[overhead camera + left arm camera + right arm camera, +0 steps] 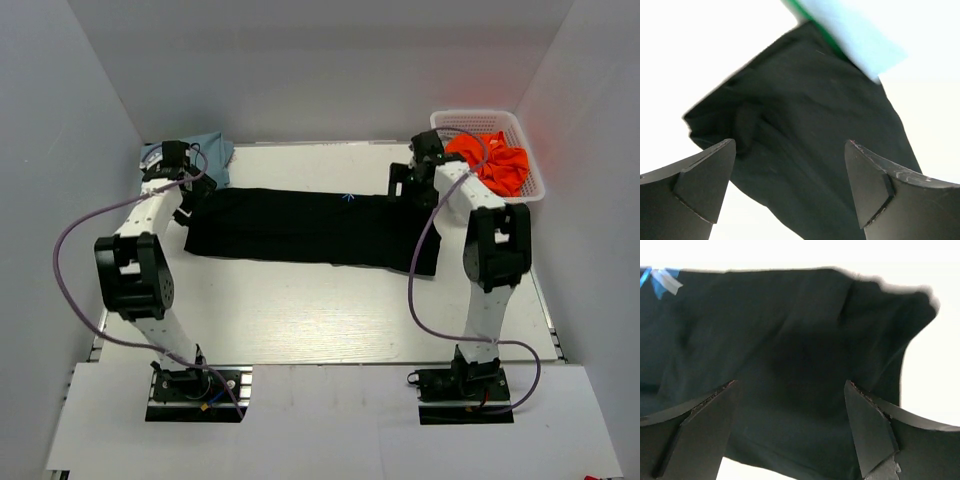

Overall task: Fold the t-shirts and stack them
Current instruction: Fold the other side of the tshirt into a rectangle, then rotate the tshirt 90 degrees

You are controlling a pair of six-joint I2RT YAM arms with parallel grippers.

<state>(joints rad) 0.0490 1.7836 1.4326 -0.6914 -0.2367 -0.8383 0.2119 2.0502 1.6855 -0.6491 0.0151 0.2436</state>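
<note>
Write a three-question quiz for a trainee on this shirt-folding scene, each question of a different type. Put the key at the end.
1. True or false: the orange t-shirt lies inside the white basket.
2. Multiple choice: the left gripper and the right gripper are both open above which thing?
A. the black t-shirt
B. a red towel
C. a cardboard box
3. Fill in the blank: seen from the top camera, the light blue t-shirt sits at the far ____ corner of the table.

Key: 1 true; 2 A; 3 left.
</note>
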